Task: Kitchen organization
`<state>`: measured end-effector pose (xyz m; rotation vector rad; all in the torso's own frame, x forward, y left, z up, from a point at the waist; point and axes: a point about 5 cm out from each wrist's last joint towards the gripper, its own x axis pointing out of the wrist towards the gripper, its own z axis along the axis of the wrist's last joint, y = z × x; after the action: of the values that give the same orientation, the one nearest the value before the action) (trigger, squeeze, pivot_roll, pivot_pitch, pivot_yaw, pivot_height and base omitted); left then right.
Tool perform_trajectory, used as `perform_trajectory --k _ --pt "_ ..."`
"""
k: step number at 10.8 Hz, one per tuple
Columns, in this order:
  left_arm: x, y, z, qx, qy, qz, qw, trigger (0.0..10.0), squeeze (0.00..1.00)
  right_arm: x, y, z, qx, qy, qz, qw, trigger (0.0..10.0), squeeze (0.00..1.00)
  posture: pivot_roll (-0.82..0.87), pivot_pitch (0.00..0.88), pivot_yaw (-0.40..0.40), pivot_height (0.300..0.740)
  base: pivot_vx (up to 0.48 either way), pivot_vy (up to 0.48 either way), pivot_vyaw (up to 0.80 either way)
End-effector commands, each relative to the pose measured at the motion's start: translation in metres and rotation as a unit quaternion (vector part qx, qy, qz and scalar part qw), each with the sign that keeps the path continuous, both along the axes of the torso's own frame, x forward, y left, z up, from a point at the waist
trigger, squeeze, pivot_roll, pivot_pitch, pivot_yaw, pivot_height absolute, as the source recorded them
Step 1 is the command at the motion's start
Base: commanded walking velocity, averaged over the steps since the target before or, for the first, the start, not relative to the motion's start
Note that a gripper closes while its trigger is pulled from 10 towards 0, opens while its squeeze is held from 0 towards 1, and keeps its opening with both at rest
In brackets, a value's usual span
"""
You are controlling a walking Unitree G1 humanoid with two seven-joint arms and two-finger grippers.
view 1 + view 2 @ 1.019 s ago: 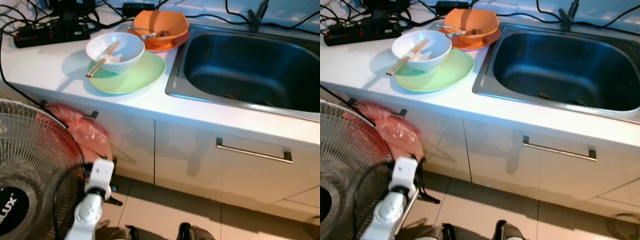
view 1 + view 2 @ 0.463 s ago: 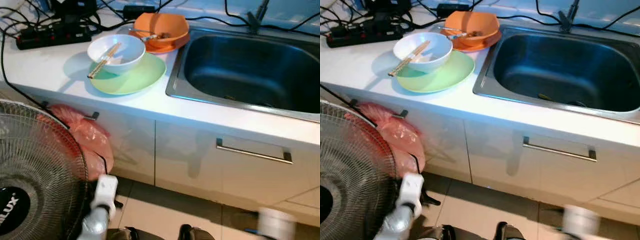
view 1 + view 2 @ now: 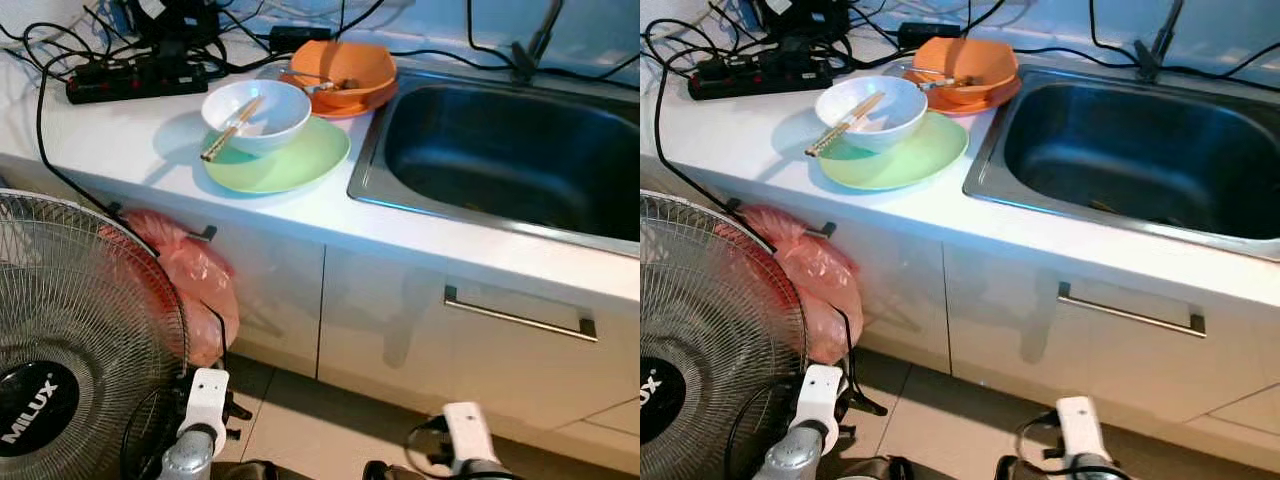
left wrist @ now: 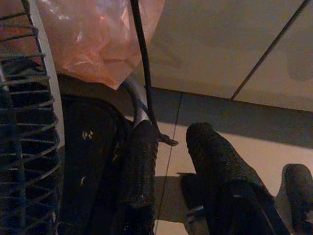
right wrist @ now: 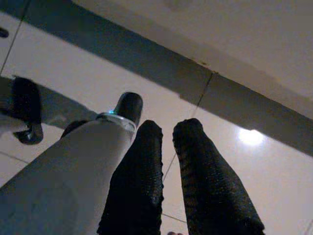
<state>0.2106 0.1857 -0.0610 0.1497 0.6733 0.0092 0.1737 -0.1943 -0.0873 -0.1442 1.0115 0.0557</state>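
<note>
**Dishes wait by the sink while both arms hang low**

In the upper middle of the left eye view, a white bowl (image 3: pixel 256 113) sits on a light green plate (image 3: pixel 280 157) on the white counter (image 3: pixel 120 130). A pair of chopsticks (image 3: pixel 231 129) leans in the bowl, with one end sticking out over its rim. Just behind, an orange bowl (image 3: pixel 345 65) sits on an orange plate, touching the edge of the steel sink (image 3: pixel 500 150) at the upper right. A black power strip (image 3: pixel 135 78) with tangled cords lies at the upper left.

A big fan (image 3: pixel 80 340) stands at the lower left, with a pink plastic bag (image 3: pixel 195 285) hanging on the cupboard beside it (it looks crumpled).

The left gripper (image 4: pixel 168 161) hangs down by the fan, its two fingers a little apart and holding nothing. The right gripper (image 5: pixel 167 166) hangs over the pale floor tiles, its fingers nearly together with a thin gap, also holding nothing.
</note>
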Motion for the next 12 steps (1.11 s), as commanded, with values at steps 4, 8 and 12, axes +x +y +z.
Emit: perform_trajectory --k 4,8,12 --pt "-0.001 0.001 -0.003 -0.008 0.020 0.020 1.000 10.0 0.00 0.008 0.001 0.005 -0.001 -0.045 0.021 0.999 10.0 0.00 0.00 0.119 -0.013 0.740 0.000 0.000 0.00" --pt "-0.001 0.001 -0.004 -0.011 0.026 0.038 0.999 10.0 0.00 0.012 0.007 0.007 0.003 -0.057 0.035 0.998 10.0 0.00 0.01 0.129 -0.019 0.740 0.000 0.000 0.00" --pt "0.000 0.001 -0.004 -0.011 0.026 0.040 0.999 10.0 0.00 0.012 0.009 0.007 0.006 -0.057 0.037 0.998 10.0 0.00 0.01 0.131 -0.019 0.740 0.000 0.000 0.00"
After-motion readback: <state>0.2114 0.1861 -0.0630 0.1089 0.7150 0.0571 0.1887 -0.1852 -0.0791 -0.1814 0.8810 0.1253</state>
